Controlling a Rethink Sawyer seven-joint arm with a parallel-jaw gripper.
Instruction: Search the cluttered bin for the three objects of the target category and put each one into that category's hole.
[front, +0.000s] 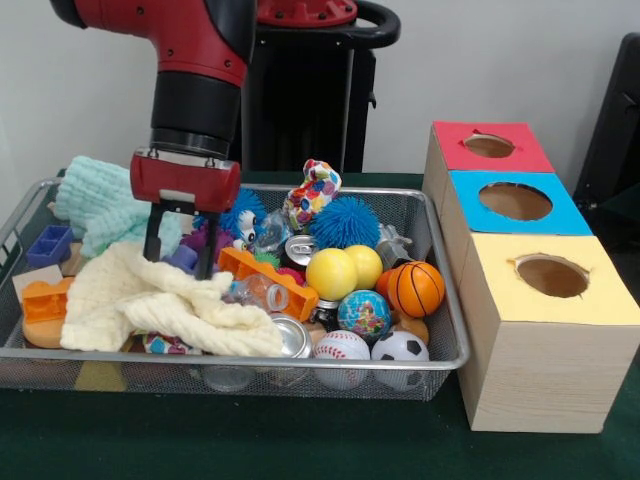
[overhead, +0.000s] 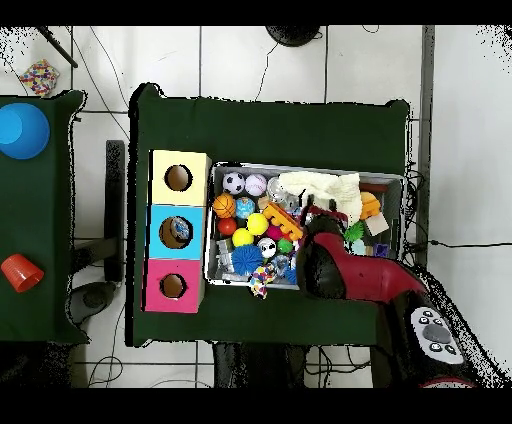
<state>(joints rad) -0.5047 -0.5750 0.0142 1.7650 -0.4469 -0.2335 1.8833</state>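
The silver wire-mesh bin is full of clutter. It holds a cream cloth, a mint cloth, two yellow balls, a basketball, a globe ball, a baseball, a soccer ball, a blue spiky ball, an orange brick and cans. My gripper is open and empty. It hangs low over the bin's left half, its fingertips at the cream cloth's top edge, either side of a purple toy. In the overhead view my gripper's fingers show at the cream cloth.
Three wooden boxes stand right of the bin, each with a round hole: red top, blue top, yellow top. In the overhead view they lie left of the bin. A blue bowl and red cup sit on a separate table.
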